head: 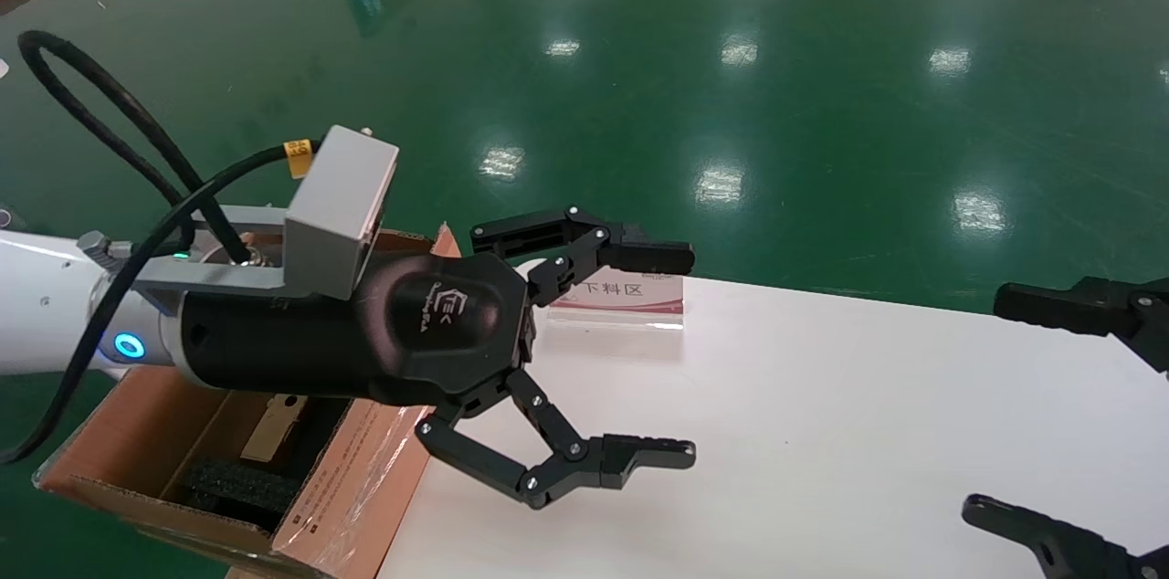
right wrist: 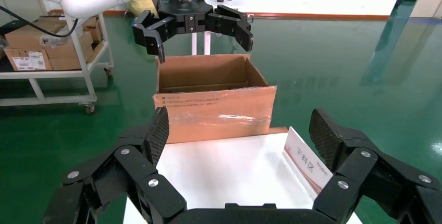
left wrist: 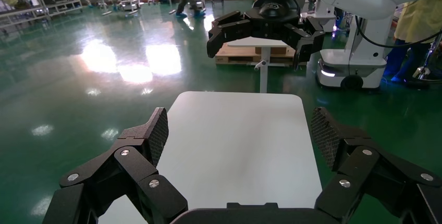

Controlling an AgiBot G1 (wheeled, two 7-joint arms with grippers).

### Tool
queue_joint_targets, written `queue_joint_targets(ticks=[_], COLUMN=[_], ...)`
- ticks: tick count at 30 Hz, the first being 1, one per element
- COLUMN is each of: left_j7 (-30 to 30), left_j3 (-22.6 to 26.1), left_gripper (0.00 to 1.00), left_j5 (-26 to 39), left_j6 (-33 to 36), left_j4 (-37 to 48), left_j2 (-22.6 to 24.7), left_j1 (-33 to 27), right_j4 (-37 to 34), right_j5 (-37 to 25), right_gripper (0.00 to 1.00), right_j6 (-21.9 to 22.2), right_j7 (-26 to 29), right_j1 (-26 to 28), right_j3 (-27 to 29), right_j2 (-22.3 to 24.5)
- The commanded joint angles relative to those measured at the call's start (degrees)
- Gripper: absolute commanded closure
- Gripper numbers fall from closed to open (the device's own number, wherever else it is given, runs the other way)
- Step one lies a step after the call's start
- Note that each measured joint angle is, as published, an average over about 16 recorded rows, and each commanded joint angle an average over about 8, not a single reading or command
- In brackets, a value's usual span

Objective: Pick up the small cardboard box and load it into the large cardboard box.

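Two hands are seen spread apart, nothing held. Largest, the white surface [head: 822,433] is noted, with the large cardboard box [head: 228,460] standing at its left end, flaps upright. Left hand [head: 658,355] is poised above the surface beside that box; right hand [head: 1023,405] at the right end. Small cardboard box cannot be located. A label stand [head: 621,298] is noted.

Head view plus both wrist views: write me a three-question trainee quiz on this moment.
1. True or false: the left gripper is open with nothing between its fingers.
2. The large cardboard box sits: A) on the white table; B) off the table's end, beside it.
3. Fill in: the sign stands on the ____.

Key: 1 true; 2 B; 3 white table.
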Motion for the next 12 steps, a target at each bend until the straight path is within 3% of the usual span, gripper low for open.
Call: queue_joint_targets(ticks=[1,12], left_j7=[-0.07,-0.22], left_j3=[0.18,0.58], left_gripper=[0.0,0.0], left_j5=[0.09,0.3], left_j6=[-0.06,-0.2], left_j4=[-0.01,-0.05], left_j2=[-0.02,-0.05], left_j1=[-0.14,-0.46], right_j4=[0.0,0.0], right_j5=[0.0,0.0], right_gripper=[0.0,0.0], right_j6=[0.0,0.0], right_j7=[0.0,0.0], right_j1=[0.0,0.0], right_j3=[0.0,0.0], right_j2=[0.0,0.0])
